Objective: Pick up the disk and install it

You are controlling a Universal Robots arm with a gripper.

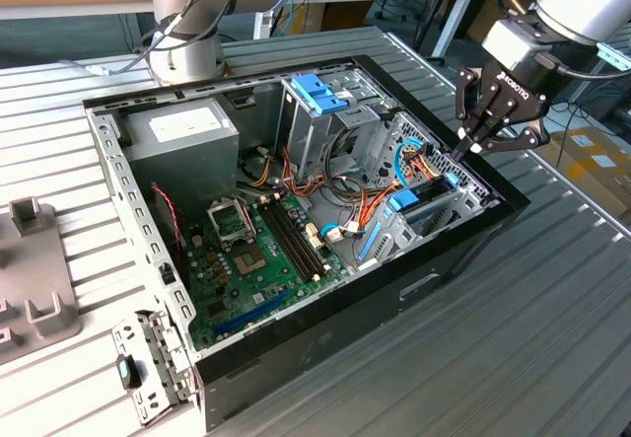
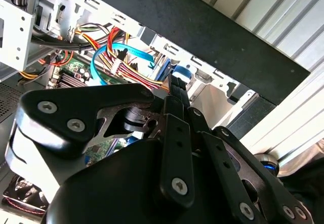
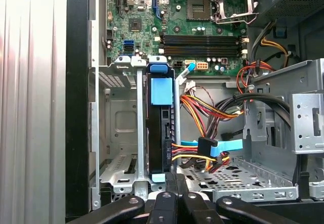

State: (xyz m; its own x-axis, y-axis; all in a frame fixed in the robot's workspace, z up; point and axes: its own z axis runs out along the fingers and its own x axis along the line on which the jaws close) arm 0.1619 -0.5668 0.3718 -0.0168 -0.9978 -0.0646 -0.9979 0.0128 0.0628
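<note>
The disk (image 1: 412, 203) stands on edge in a slot of the metal bay at the open computer case's corner, on the exterior view's right. Its dark body and bright blue carrier (image 3: 162, 90) show in the first wrist view, with a blue tab at each end. My gripper (image 1: 462, 149) hangs just above that bay, fingers pressed together with nothing between them. In the first wrist view the shut gripper (image 3: 174, 179) sits right beside the disk's near blue end; I cannot tell whether they touch. In the second wrist view the gripper (image 2: 175, 85) points at the cables by the case wall.
A tall drive cage with a blue clip (image 1: 317, 92) rises mid-case. Orange, yellow and blue cables (image 3: 207, 150) crowd beside the disk. The motherboard (image 1: 258, 250) and power supply (image 1: 182, 131) fill the case's other side. A grey fixture (image 1: 35, 279) and a loose bracket (image 1: 148, 363) lie outside.
</note>
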